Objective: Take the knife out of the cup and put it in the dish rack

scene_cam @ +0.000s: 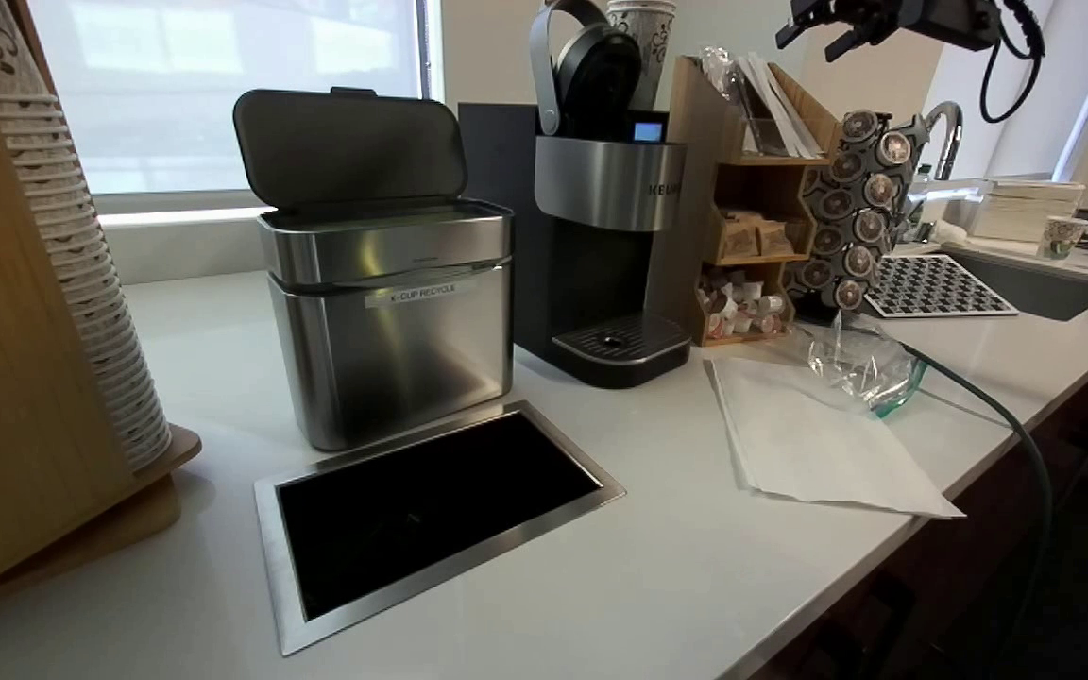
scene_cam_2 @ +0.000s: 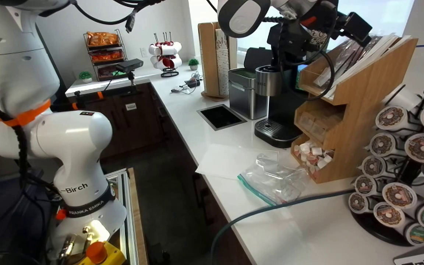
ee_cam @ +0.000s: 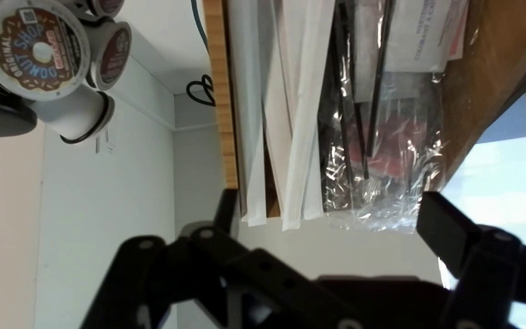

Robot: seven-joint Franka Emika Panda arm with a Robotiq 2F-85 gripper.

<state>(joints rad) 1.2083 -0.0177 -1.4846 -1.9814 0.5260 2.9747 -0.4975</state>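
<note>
My gripper (scene_cam: 806,47) is open with nothing between its fingers. It is raised in the air near the top of the wooden organizer (scene_cam_2: 377,110). In the wrist view, its spread fingers (ee_cam: 330,205) frame the organizer's top slot, which holds white paper sleeves (ee_cam: 297,137) and a clear plastic bag (ee_cam: 391,183) with thin dark sticks. I cannot tell how far the fingers are from them. No knife can be made out. A patterned paper cup (scene_cam: 1062,236) stands by the sink; its inside is hidden. No dish rack is recognisable; a black-and-white patterned mat (scene_cam: 941,285) lies beside the sink.
A coffee machine (scene_cam: 610,184) and a steel recycle bin (scene_cam: 402,340) stand beside the organizer. A pod carousel (scene_cam_2: 399,195) is on its other side. A counter opening (scene_cam_2: 221,117), paper sheets (scene_cam: 818,434), a loose plastic bag (scene_cam_2: 271,180) and a hose (scene_cam_2: 256,209) are on the counter.
</note>
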